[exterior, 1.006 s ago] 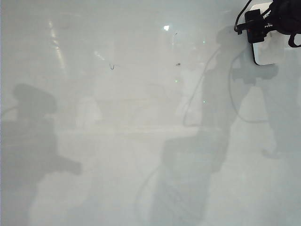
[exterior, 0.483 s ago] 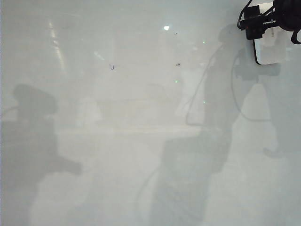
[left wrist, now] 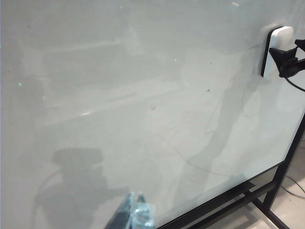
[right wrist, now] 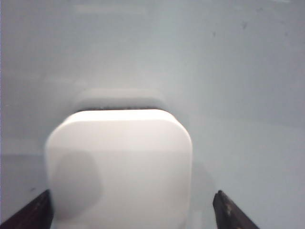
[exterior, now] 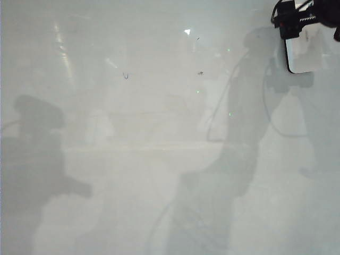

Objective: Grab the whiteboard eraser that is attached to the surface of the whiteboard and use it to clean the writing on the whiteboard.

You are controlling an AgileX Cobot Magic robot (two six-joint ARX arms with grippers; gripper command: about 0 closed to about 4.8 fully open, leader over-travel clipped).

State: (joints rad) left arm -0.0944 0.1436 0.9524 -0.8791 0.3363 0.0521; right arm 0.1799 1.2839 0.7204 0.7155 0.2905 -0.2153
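Gleaming whiteboard (exterior: 159, 159), shadow-streaked; right gripper (right wrist: 133, 210) spread wide around whiteboard eraser (right wrist: 121, 167), left gripper (left wrist: 136, 214) shut and empty.

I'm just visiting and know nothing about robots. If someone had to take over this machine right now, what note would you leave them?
Right gripper: open, jaws either side of the whiteboard eraser, not clamping it.
Left gripper: tips look together, holds nothing, hangs well back from the whiteboard.
Eraser sits stuck on the board's upper right corner in the exterior view.
Done: board looks nearly clean.
Left: a small blue mark and a few dark specks remain.
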